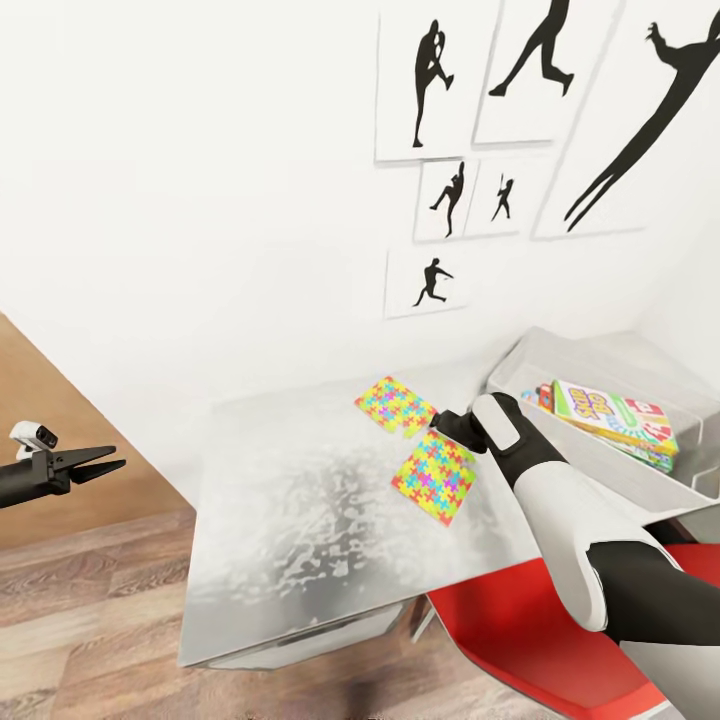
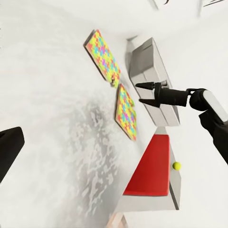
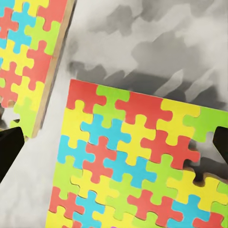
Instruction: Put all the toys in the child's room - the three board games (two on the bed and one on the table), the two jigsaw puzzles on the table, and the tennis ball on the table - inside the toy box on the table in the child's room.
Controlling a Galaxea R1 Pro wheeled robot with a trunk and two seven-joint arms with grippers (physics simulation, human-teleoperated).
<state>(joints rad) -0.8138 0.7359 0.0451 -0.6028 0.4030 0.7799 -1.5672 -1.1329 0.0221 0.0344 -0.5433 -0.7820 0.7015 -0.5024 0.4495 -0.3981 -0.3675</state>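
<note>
Two jigsaw puzzles lie on the pale grey table (image 1: 300, 520): a far one (image 1: 395, 405) and a near one (image 1: 435, 478). My right gripper (image 1: 452, 424) hovers open just over the near puzzle (image 3: 137, 156), one finger (image 3: 9, 149) at each side, with the far puzzle (image 3: 28, 61) beside it. The left wrist view shows the same gripper (image 2: 142, 93) open beside the toy box (image 2: 142, 61). The toy box (image 1: 600, 362) holds the SKIP-BO board game (image 1: 615, 415) and a blue box corner (image 1: 535, 395). The tennis ball (image 2: 176, 166) rests by the red chair. My left gripper (image 1: 105, 460) hangs open, off the table's left. The bed is out of view.
A red chair (image 1: 530, 640) stands under my right forearm at the table's near right corner. Black sports prints (image 1: 430, 85) hang on the white wall behind. Wood-plank floor (image 1: 90, 620) lies to the left of the table.
</note>
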